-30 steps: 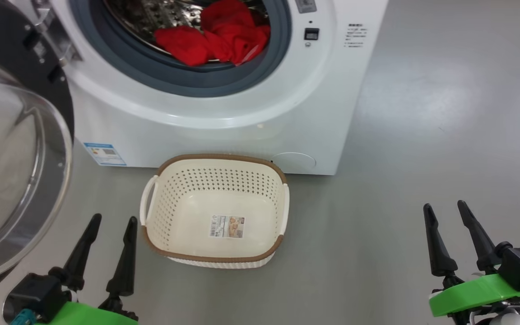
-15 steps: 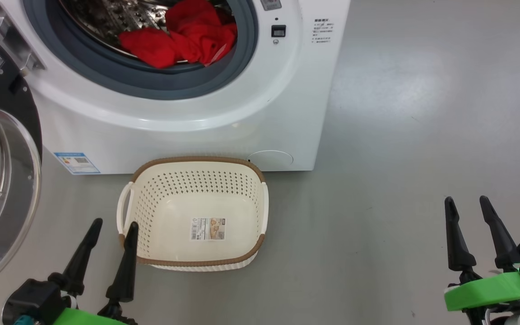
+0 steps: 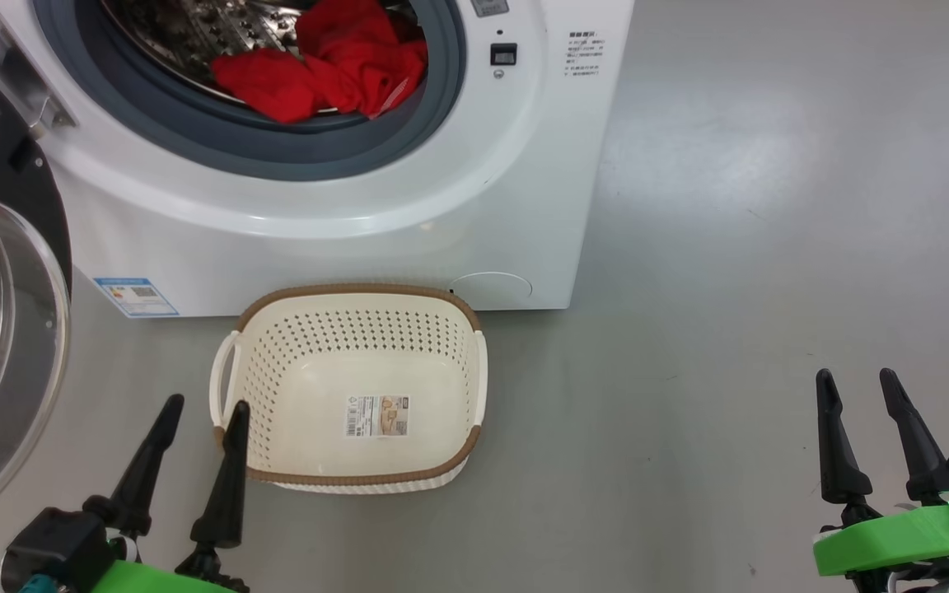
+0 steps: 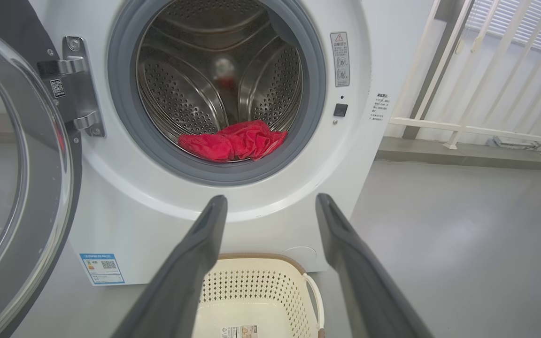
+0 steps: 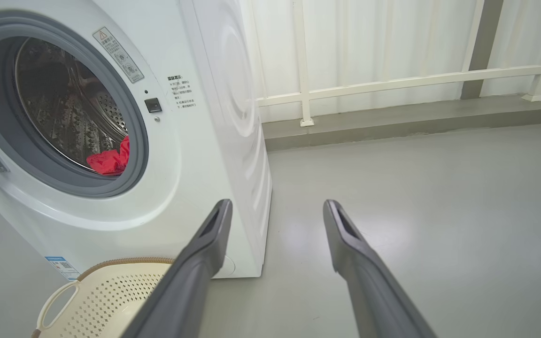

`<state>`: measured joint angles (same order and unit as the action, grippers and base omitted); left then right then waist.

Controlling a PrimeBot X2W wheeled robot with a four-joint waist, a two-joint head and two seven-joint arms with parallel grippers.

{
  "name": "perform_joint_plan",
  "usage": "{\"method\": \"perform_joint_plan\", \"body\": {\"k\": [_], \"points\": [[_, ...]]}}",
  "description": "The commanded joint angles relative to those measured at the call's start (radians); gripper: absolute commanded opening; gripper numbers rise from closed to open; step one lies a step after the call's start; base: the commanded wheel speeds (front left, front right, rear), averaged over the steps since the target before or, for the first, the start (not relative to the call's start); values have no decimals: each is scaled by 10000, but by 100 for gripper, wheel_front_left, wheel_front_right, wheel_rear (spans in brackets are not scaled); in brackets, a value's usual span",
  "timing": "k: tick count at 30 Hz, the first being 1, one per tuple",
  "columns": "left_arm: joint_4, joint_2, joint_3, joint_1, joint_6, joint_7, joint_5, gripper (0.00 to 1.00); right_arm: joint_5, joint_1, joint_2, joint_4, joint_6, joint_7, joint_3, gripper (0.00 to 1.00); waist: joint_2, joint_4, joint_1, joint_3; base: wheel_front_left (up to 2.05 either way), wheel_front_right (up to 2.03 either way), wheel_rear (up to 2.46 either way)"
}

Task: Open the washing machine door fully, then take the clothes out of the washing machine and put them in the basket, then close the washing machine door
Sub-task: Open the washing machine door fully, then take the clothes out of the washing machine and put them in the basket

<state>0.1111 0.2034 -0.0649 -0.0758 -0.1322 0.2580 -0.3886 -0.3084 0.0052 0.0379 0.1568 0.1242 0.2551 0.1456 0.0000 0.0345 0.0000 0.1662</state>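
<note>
Shifted rightward, the head view shows left gripper (image 3: pixel 207 403) and right gripper (image 3: pixel 854 375) gaping empty above grey floor (image 3: pixel 730 247).

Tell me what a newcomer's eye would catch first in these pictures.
The bright red clothes lying at the front of the steel drum of the white washing machine. Next, the empty cream basket on the floor right before it, and the glass-bowled door standing open at the left.

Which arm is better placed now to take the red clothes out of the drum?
Probably left. In its wrist view the open left end effector faces the clothes directly, with the basket near; the right end effector points past the machine, toward the floor.
</note>
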Motion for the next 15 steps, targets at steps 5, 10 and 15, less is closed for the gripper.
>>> {"method": "perform_joint_plan", "body": {"k": [5, 10, 15], "points": [[-335, 290, 254, -198, 15, 38, 44, 100, -65, -196, 125, -249, 65, 67, -231, 100, 0, 9, 0, 51, 0, 0, 0], [-334, 324, 233, -256, 15, 38, 7, 100, -57, -219, 124, -269, 65, 67, -235, 100, 0, 39, 0, 89, 0, 0, 0], [-300, 378, 125, -292, 15, 38, -165, 100, -41, -208, 124, -281, 65, 67, -268, 100, 0, 62, 0, 107, 3, -7, 4]]}}
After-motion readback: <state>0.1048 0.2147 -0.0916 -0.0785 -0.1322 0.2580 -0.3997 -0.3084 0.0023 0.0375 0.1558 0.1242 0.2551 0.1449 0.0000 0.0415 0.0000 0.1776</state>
